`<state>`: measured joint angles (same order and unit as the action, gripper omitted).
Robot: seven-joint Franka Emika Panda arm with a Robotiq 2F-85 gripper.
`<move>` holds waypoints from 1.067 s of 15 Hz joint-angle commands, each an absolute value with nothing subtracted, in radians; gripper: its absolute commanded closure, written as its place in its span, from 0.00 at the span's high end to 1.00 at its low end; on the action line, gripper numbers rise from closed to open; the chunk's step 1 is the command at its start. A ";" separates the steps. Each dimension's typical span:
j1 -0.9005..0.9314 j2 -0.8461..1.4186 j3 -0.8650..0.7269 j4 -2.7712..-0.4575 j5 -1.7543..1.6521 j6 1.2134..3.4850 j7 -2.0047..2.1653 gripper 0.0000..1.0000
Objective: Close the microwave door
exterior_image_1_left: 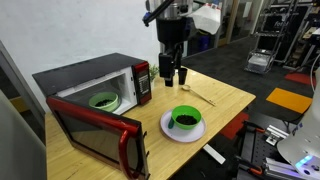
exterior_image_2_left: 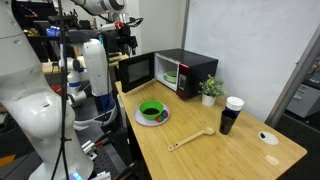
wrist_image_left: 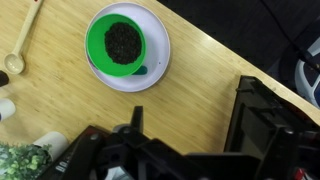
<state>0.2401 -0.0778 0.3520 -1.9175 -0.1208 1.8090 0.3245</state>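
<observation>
Wrist view shows you the green bowl on its white plate on the wooden tabletop. In both exterior views the microwave door is swung wide open. Your claw hangs above the tabletop, near the microwave, and it is spread wide open.

Exterior views from opposite sides, sharing microwave and table, wrist view overhead
</observation>
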 commanded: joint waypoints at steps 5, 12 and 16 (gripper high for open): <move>0.278 0.000 0.336 -1.835 -0.115 1.804 0.316 1.00; 0.276 0.014 0.333 -1.818 -0.104 1.803 0.292 1.00; 0.284 0.096 0.334 -1.740 -0.106 1.825 0.244 1.00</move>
<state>0.2652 0.0138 0.3482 -1.8241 -0.1138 1.8156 0.2942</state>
